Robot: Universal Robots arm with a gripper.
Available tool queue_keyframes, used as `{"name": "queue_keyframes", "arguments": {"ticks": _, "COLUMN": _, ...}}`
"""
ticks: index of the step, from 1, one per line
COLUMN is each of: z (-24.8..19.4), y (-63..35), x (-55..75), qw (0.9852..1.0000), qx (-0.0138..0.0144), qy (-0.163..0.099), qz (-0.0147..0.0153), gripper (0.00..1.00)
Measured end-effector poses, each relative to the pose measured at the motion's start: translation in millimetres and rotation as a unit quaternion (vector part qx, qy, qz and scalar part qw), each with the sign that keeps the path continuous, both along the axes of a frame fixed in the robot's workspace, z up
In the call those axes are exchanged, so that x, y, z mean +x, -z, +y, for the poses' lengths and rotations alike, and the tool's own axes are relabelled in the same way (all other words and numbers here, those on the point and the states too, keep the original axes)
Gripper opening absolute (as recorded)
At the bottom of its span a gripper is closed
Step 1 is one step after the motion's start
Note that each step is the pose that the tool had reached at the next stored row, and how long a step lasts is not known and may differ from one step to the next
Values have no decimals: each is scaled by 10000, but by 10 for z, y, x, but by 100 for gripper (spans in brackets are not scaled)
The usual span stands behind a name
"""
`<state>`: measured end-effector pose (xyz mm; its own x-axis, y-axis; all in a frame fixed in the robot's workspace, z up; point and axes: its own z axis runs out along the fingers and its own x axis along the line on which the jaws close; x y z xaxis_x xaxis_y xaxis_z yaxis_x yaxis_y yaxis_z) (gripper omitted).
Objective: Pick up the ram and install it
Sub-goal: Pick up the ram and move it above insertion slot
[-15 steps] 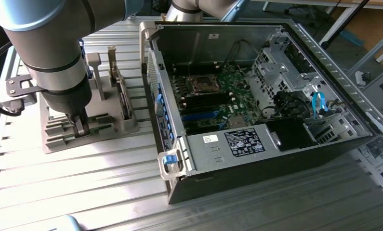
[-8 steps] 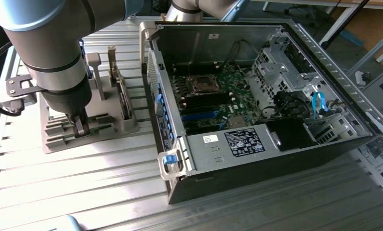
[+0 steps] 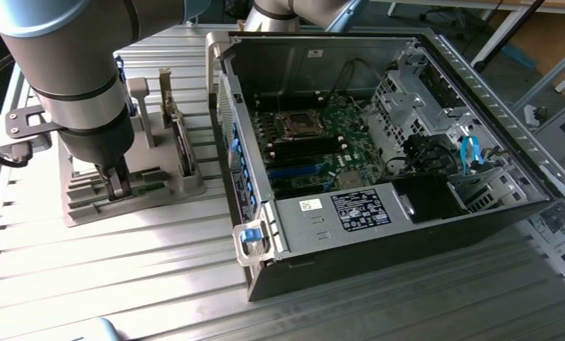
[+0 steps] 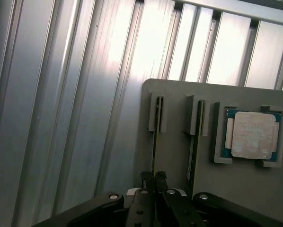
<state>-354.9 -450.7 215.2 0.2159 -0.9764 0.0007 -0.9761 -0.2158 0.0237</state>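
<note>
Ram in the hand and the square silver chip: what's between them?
Another thin board stands in its slot between the ram and the chip, in the wrist view.

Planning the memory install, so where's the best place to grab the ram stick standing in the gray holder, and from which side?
Pinch the ram stick across its flat faces at the long upper edge, coming straight down. It stands on edge in a slot of the gray holder, so probably only that edge is free. The claw is closed on it that way.
</note>
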Motion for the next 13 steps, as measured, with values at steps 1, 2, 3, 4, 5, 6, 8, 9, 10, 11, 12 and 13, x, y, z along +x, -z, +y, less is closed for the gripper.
{"name": "queue_keyframes", "arguments": {"ticks": 1, "z": 0, "y": -9, "x": 0, "qw": 10000, "qx": 0, "qy": 0, "qz": 0, "gripper": 13}}
{"name": "queue_keyframes", "arguments": {"ticks": 2, "z": 0, "y": -16, "x": 0, "qw": 10000, "qx": 0, "qy": 0, "qz": 0, "gripper": 13}}
{"name": "queue_keyframes", "arguments": {"ticks": 3, "z": 0, "y": -21, "x": 0, "qw": 10000, "qx": 0, "qy": 0, "qz": 0, "gripper": 13}}
{"name": "queue_keyframes", "arguments": {"ticks": 4, "z": 0, "y": -26, "x": 0, "qw": 10000, "qx": 0, "qy": 0, "qz": 0, "gripper": 13}}
{"name": "queue_keyframes", "arguments": {"ticks": 5, "z": 0, "y": -31, "x": 0, "qw": 10000, "qx": 0, "qy": 0, "qz": 0, "gripper": 13}}
{"name": "queue_keyframes", "arguments": {"ticks": 6, "z": 0, "y": -37, "x": 0, "qw": 10000, "qx": 0, "qy": 0, "qz": 0, "gripper": 13}}
{"name": "queue_keyframes", "arguments": {"ticks": 8, "z": 0, "y": -46, "x": 0, "qw": 10000, "qx": 0, "qy": 0, "qz": 0, "gripper": 13}}
{"name": "queue_keyframes", "arguments": {"ticks": 9, "z": 0, "y": -51, "x": 0, "qw": 10000, "qx": 0, "qy": 0, "qz": 0, "gripper": 13}}
{"name": "queue_keyframes", "arguments": {"ticks": 10, "z": 0, "y": -55, "x": 0, "qw": 10000, "qx": 0, "qy": 0, "qz": 0, "gripper": 13}}
{"name": "queue_keyframes", "arguments": {"ticks": 11, "z": 0, "y": -60, "x": 0, "qw": 10000, "qx": 0, "qy": 0, "qz": 0, "gripper": 13}}
{"name": "queue_keyframes", "arguments": {"ticks": 12, "z": 0, "y": -64, "x": 0, "qw": 10000, "qx": 0, "qy": 0, "qz": 0, "gripper": 13}}
{"name": "queue_keyframes", "arguments": {"ticks": 13, "z": 0, "y": -69, "x": 0, "qw": 10000, "qx": 0, "qy": 0, "qz": 0, "gripper": 13}}
